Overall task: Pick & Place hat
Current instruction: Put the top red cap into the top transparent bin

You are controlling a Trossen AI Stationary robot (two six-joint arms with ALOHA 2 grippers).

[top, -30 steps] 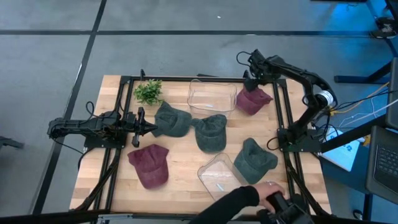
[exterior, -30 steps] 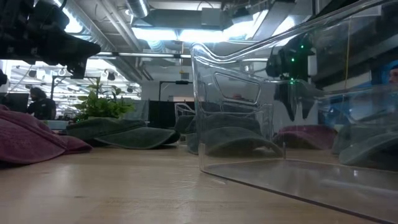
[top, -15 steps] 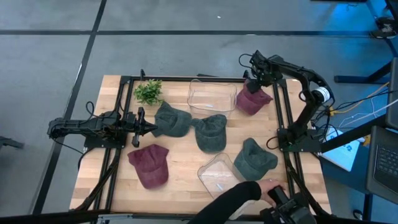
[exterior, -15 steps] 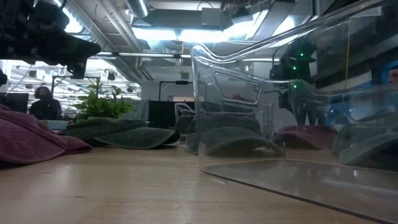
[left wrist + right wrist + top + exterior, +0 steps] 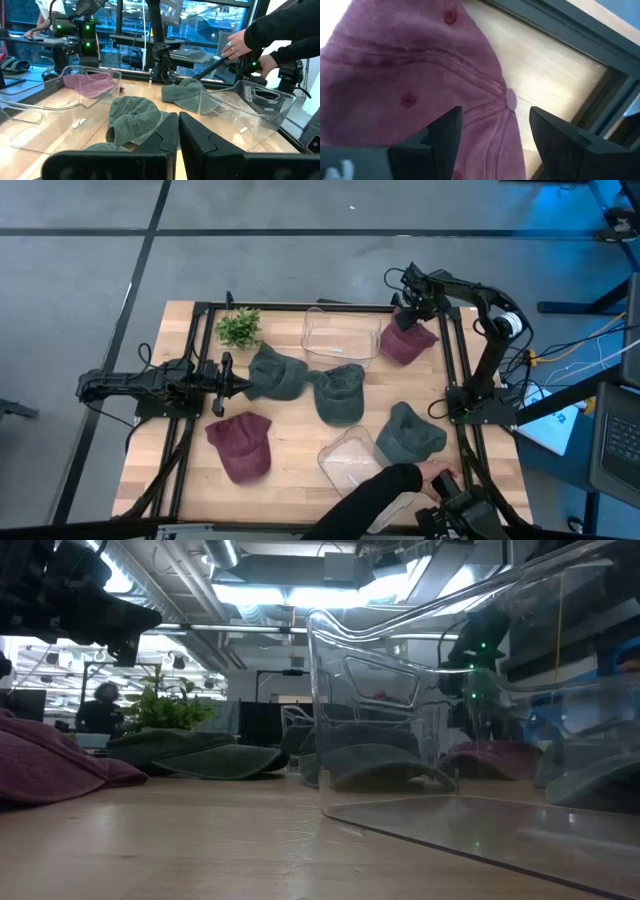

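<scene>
A maroon hat [image 5: 407, 343] lies crown up on the table's far right corner, beside a clear bin [image 5: 340, 335]. My right gripper [image 5: 408, 315] hangs just above it, pointing down and open. In the right wrist view its two fingers [image 5: 445, 135] stand on either side of the crown's top button [image 5: 510, 98]; I see no touch. Through the near bin's wall, the low view shows this gripper [image 5: 480, 680] over the hat [image 5: 495, 758]. My left gripper [image 5: 240, 387] waits level at the table's left, shut [image 5: 178, 145] on nothing.
Three green hats [image 5: 277, 372], [image 5: 340, 392], [image 5: 410, 435] and a second maroon hat [image 5: 241, 446] lie on the wood. A second clear bin [image 5: 352, 462] sits at the near edge, with a person's arm [image 5: 375, 500] beside it. A small plant [image 5: 238, 327] stands far left.
My right gripper has come down toward the far-right maroon hat, still pointing down. The person's arm at the near edge has barely moved.
</scene>
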